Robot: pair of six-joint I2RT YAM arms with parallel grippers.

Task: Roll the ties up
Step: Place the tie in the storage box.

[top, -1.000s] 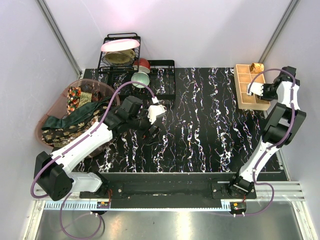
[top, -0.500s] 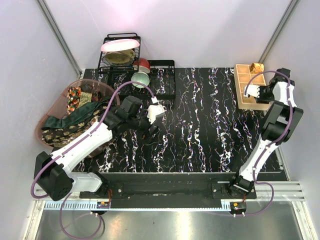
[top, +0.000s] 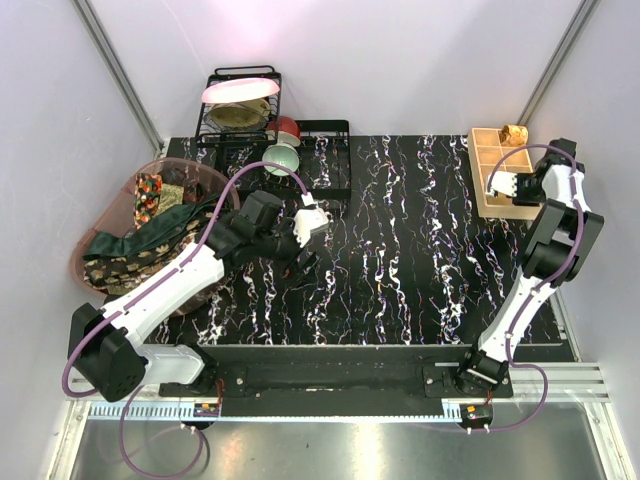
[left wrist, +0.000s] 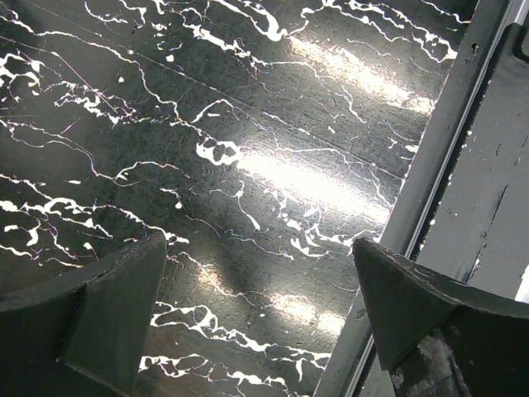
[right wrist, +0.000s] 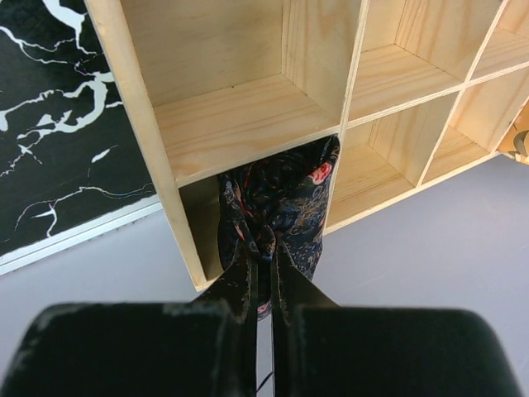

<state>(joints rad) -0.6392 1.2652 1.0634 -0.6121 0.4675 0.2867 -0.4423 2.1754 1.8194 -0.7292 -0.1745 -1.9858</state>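
Observation:
My right gripper (right wrist: pixel 271 248) is shut on a dark navy tie with red marks (right wrist: pixel 281 198), bunched up and held over a near compartment of the tan gridded tray (right wrist: pixel 240 124). In the top view this gripper (top: pixel 510 184) is over the tray (top: pixel 483 170) at the far right. A brown-gold rolled tie (top: pixel 514 133) lies in the tray's far corner. More ties, dark green and patterned (top: pixel 150 225), lie heaped in the pink basket (top: pixel 88 240) at the left. My left gripper (left wrist: pixel 256 306) is open and empty well above the black marbled table (left wrist: pixel 248 165), and it also shows in the top view (top: pixel 308 240).
A black wire dish rack (top: pixel 240 110) with plates and bowls (top: pixel 282 155) stands at the back left, beside the left gripper. The table's dark front edge (left wrist: pixel 430 182) runs past the left gripper's right finger. White walls close in the table at the back, left and right.
My right gripper has shifted a little to the left over the tray, still holding the tie. The left arm has barely moved.

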